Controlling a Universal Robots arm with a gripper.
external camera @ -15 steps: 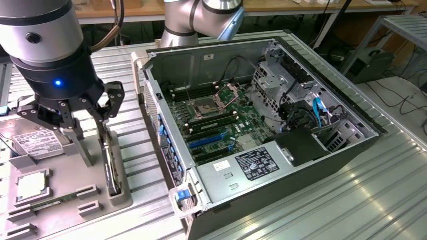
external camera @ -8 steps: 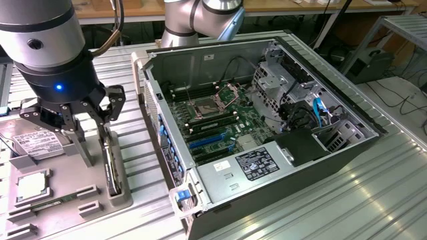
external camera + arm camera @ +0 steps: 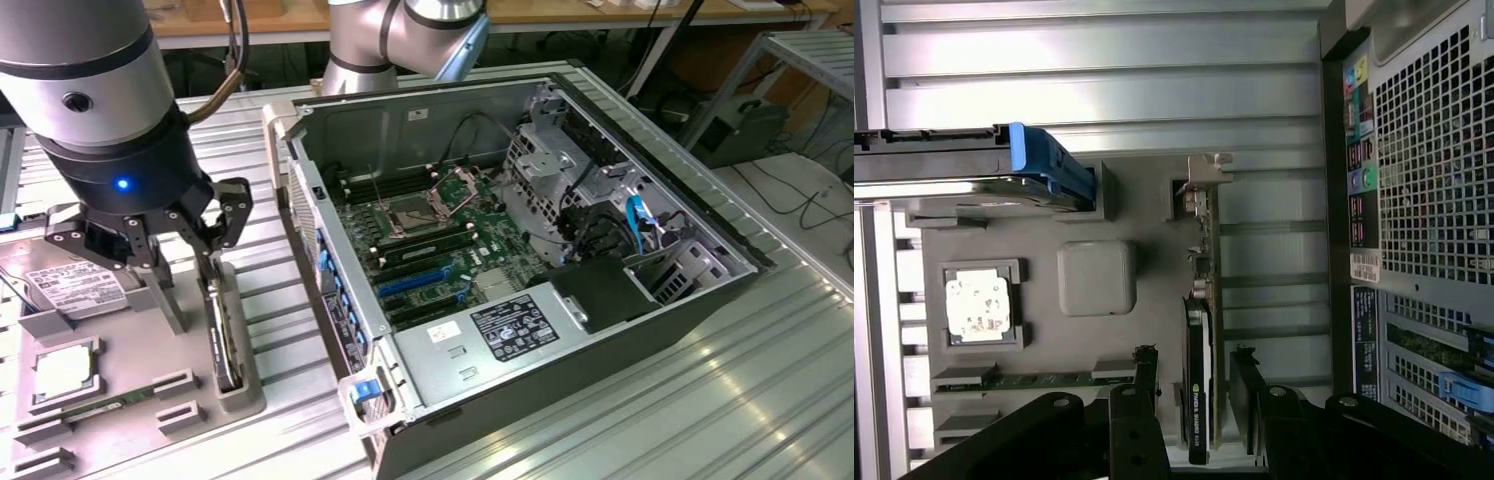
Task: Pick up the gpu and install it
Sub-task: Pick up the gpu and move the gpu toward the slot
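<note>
Gpu (image 3: 227, 345) stands on edge in a slot of the grey holder (image 3: 127, 385) on the counter (image 3: 747, 400), just beside the open computer case (image 3: 400, 130), probably so its flat faces stay free for a grip from above. The pincer (image 3: 1192, 362) straddles it, spread, one finger on each side and seemingly not pressing the card. The case lies open upward, its motherboard (image 3: 441, 250) exposed to receive the card.

Ribbed, shiny metal desk (image 3: 727, 400). Matt grey plastic tray (image 3: 134, 360). Gpu (image 3: 1197, 395) with bare silver metal bracket (image 3: 1209, 172); perforated, dull metal computer case (image 3: 1424, 150).
</note>
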